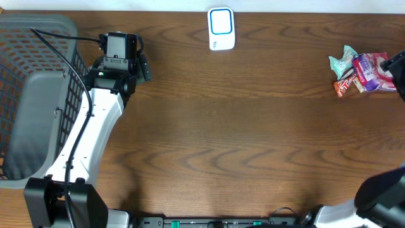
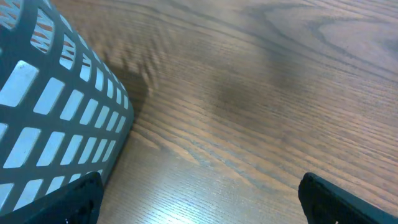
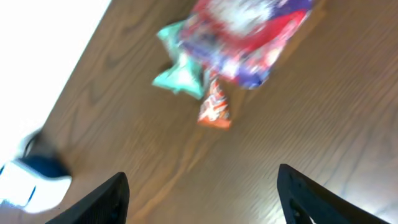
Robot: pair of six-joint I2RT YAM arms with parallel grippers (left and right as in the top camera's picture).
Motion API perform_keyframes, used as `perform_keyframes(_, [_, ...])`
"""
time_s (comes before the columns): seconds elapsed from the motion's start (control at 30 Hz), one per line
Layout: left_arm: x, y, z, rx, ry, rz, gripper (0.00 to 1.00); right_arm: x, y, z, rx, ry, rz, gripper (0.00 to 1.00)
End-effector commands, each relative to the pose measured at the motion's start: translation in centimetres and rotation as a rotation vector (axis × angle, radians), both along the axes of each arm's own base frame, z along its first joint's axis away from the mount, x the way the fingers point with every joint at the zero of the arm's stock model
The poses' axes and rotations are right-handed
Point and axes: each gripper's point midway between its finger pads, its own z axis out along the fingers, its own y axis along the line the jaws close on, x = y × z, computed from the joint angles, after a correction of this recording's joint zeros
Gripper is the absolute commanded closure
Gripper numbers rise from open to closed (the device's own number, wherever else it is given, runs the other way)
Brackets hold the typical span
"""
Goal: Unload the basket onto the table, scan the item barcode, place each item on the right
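The white scanner (image 1: 221, 28) with its blue window lies at the table's far edge; in the right wrist view the scanner (image 3: 31, 183) is a blurred shape at lower left. A small pile of snack items sits at the far right: a purple-and-red bag (image 1: 372, 71) (image 3: 249, 31), a teal packet (image 1: 342, 61) (image 3: 180, 71) and an orange-red packet (image 1: 345, 87) (image 3: 214, 107). My right gripper (image 3: 202, 199) hangs open above the pile, holding nothing. My left gripper (image 2: 205, 202) is open and empty over the table beside the basket.
A grey plastic basket (image 1: 31, 95) (image 2: 56, 112) fills the left end of the table, right next to the left arm (image 1: 95, 120). The right arm shows only at the frame's right edge (image 1: 397, 62).
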Motion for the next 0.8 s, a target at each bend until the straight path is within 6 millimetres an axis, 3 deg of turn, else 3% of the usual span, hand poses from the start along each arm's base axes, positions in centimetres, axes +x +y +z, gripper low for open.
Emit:
perform_keyframes(0.0, [0.1, 0.3, 0.2, 0.018, -0.001, 0.000, 0.00, -0.4, 4.6, 2.3, -0.048, -0.028, 0.171, 0.32])
perform_keyframes(0.2, [0.1, 0.3, 0.2, 0.018, -0.001, 0.000, 0.01, -3.9, 9.3, 2.0, -0.192, -0.013, 0.267, 0.32])
perform_keyframes(0.3, [0.1, 0.3, 0.2, 0.018, -0.001, 0.000, 0.01, -5.5, 12.0, 0.7, -0.218, -0.084, 0.303, 0.18])
perform_keyframes(0.37, [0.1, 0.3, 0.2, 0.018, -0.001, 0.000, 0.01, -6.4, 13.8, -0.3, -0.247, -0.148, 0.342, 0.03])
perform_keyframes(0.53, [0.1, 0.3, 0.2, 0.018, -0.001, 0.000, 0.01, -8.3, 17.8, -3.5, -0.258, -0.310, 0.424, 0.01])
perform_keyframes(0.77, [0.1, 0.3, 0.2, 0.018, -0.001, 0.000, 0.01, -10.3, 18.8, -10.5, -0.099, -0.283, 0.303, 0.01])
